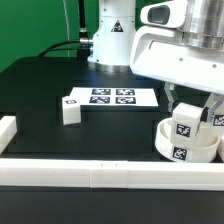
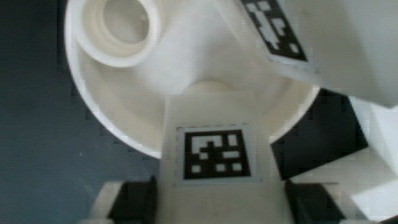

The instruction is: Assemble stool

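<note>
The jaws are clamped on a short, blocky white plastic leg whose square black-and-white tag faces out. They hold it upright over the round seat, which sits on the black table at the exterior view's right. The seat is a thick, smooth disc with a round socket. A second leg stands just beside the held one. A third leg rests well apart, near the marker board.

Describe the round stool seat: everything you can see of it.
The seat is a thick round disc of white, plastic-looking material, lying flat on the black table toward the exterior view's right, close to the white edge bar. Its side wall carries a black-and-white tag. The wrist view shows a round socket in its face. A tagged leg stands on it, clamped by the gripper.
</note>
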Controlling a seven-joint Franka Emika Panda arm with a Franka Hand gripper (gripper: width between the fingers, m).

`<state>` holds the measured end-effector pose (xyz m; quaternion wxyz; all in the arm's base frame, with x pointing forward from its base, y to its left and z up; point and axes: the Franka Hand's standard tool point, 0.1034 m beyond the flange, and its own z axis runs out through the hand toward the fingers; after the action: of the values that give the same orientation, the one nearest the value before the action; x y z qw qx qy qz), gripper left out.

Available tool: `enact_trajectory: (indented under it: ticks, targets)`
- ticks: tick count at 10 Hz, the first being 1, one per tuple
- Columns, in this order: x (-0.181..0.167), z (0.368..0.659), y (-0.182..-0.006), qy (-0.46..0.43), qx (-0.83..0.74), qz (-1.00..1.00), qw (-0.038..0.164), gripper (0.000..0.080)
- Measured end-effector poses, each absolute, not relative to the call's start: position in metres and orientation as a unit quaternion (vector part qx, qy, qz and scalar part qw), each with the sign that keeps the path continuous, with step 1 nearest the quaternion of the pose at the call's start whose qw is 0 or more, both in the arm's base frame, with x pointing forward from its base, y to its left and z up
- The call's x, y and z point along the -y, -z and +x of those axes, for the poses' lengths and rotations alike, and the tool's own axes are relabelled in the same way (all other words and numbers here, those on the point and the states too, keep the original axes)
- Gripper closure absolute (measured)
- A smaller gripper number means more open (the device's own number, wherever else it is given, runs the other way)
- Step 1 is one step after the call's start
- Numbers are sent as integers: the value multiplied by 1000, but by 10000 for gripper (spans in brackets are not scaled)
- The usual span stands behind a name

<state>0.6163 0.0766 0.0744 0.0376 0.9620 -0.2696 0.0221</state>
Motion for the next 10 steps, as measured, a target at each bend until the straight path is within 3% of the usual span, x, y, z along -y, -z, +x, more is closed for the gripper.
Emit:
enact_trajectory:
  ticks: [1,2,3,7,10]
  targets:
    - [-77,616,-75,-20,267,963,37,458]
    - [-77,615,-80,-15,262,964,34,295]
    - [-77,615,-86,-16,256,966,28,181]
    - [-49,607,-120,-14,195,981,15,151]
    - [-53,607,-117,-14,193,981,15,151]
